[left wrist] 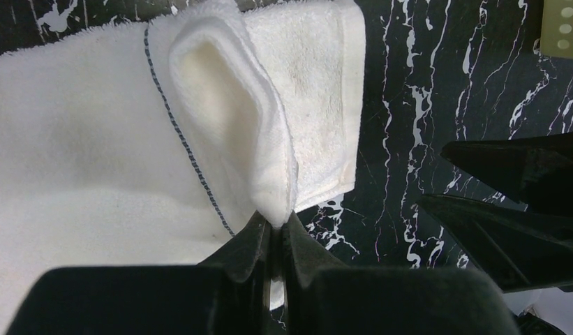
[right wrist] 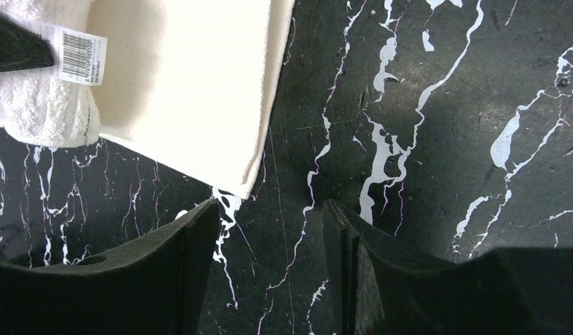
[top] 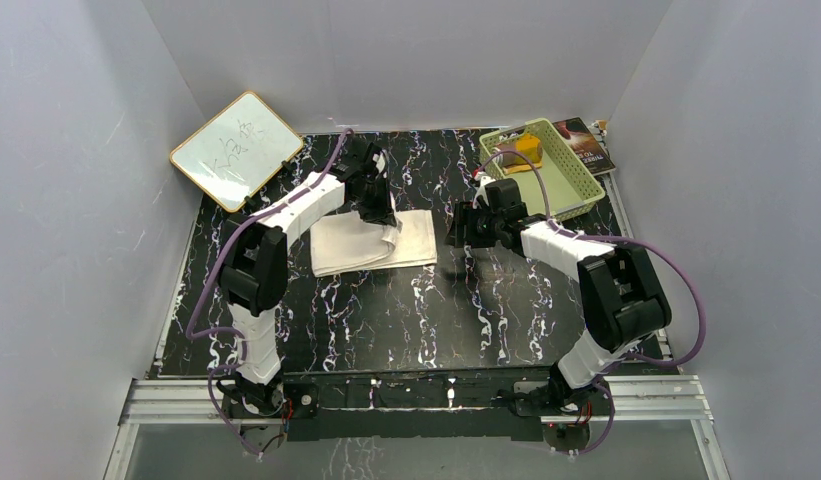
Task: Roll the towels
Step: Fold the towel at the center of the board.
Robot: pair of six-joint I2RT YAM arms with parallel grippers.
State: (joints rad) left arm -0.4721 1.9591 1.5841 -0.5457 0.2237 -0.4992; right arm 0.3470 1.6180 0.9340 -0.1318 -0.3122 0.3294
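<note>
Black marble-patterned table point(top: 386, 320) with white veins, boxed in by plain white walls. Near its middle lies the cream-white towel point(top: 361, 248), folded flat in layers, with 1 edge lifted into a soft loop.

The left gripper point(left wrist: 276, 225) is pinched tight on that loop. Its 2 fingers are squeezed together on the cloth, and a thin dark stitched line runs across the towel beside the fold. A white barcode label point(right wrist: 82, 56) shows at the raised part.

Just right of the towel, the right gripper point(right wrist: 269, 209) hovers over bare table. Its jaws stand about halfway apart with nothing between them, close to the towel's near-right corner but not touching it.

Farther right of the towel and toward the back wall sits a green basket point(top: 586, 185) holding the orange-yellow towel point(top: 529, 150). A dark book point(top: 588, 148) lies beyond the basket. A small whiteboard point(top: 236, 150) rests back-left of the towel.

The roll seems to be just starting. To do it well, the pinch should probably stay firm and low while the edge is carried over evenly, so the first turn is tight. The free gripper could pin the flat part against sliding.
</note>
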